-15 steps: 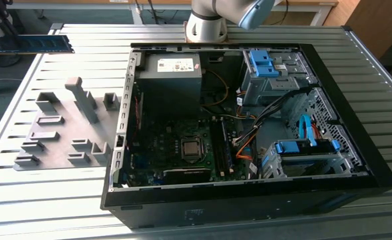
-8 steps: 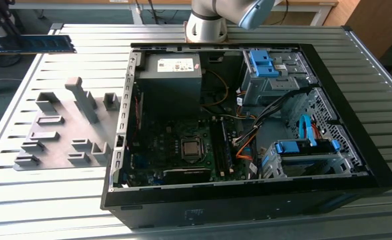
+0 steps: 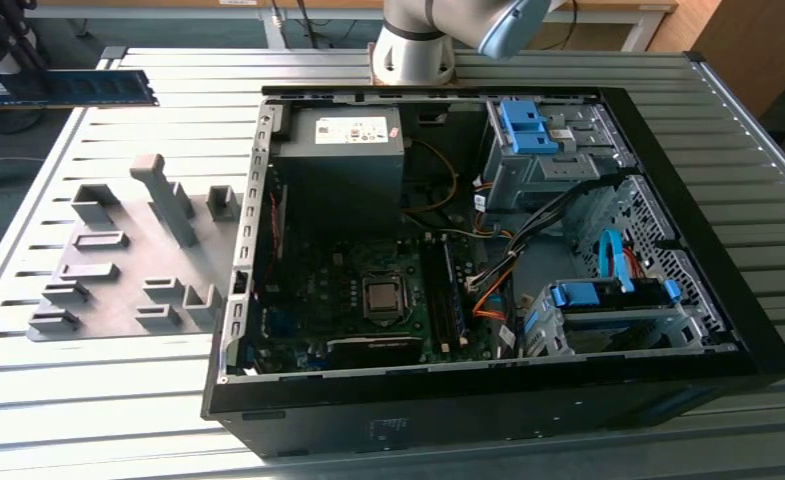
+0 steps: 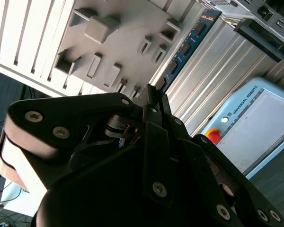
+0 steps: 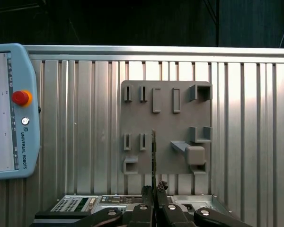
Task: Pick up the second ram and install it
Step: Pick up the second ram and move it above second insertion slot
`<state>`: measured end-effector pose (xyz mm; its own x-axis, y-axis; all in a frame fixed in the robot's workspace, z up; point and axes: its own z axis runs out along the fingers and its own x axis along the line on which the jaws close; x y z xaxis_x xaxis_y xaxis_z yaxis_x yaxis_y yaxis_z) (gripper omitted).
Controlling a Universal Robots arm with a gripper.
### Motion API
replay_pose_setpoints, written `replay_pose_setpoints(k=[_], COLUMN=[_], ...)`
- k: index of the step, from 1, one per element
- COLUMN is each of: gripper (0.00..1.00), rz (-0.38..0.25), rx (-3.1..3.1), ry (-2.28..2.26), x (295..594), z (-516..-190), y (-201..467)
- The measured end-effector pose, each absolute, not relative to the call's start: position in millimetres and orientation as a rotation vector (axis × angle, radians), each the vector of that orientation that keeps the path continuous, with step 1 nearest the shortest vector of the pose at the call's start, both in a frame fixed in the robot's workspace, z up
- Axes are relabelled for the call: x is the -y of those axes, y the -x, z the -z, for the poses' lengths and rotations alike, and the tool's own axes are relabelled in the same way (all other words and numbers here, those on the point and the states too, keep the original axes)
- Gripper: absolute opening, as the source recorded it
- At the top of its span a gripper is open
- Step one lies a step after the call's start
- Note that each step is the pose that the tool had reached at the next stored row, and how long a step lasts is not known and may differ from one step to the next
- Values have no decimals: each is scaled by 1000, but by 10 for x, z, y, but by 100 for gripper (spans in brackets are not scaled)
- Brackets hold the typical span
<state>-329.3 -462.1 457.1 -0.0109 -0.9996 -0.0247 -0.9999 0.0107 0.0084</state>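
The second ram [image 3: 65,87], a long blue board strip with dark chips, hangs in the air at the exterior view's upper left, off the table's corner and above the grey holder plate [image 3: 132,255]. In the first wrist view the ram [image 5: 154,153] shows edge-on as a thin line over that plate [image 5: 165,125], with my gripper [image 5: 154,190] shut partway along it. In the second wrist view the blue strip [image 4: 184,47] runs out from between my gripper's [image 4: 151,94] black fingers [image 4: 157,101].
An open computer case [image 3: 239,300] lies on the slatted metal table [image 3: 139,400], with the motherboard's memory slots [image 3: 446,290] beside the processor socket [image 3: 383,296]. The arm's base [image 3: 412,50] stands behind the case. A teach pendant [image 5: 12,111] lies next to the table.
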Motion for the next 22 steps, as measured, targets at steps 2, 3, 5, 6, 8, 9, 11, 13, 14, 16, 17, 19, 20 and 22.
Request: replay_pose_setpoints(k=[2, 3, 5, 6, 8, 9, 11, 13, 14, 16, 17, 19, 20, 22], gripper=[14, 14, 14, 14, 14, 14, 14, 14, 14, 14, 14, 14, 14, 14], rz=[-37, -36, -36, -37, -36, -36, -36, -36, -36, -36, -36, -36, -36, -36], rx=[-2225, -2225, -2225, -2225, -2225, -2225, -2225, -2225, -2225, -2225, -2225, -2225, -2225, -2225], ry=[2201, 2201, 2201, 2201, 2201, 2201, 2201, 2201, 2201, 2201, 2201, 2201, 2201, 2201], x=[4621, 4621, 4621, 4621, 4621, 4621, 4621, 4622, 4622, 4621, 4621, 4621, 4621, 4621], z=[-4571, -4571, -4571, -4571, -4571, -4571, -4569, -4562, -4554, -4529, -4514, -4485, -4472, -4450], y=[3271, 3258, 3237, 3227, 3204, 3192, 3169, 3125, 3111, 3068, 3044, 2998, 2970, 2905])
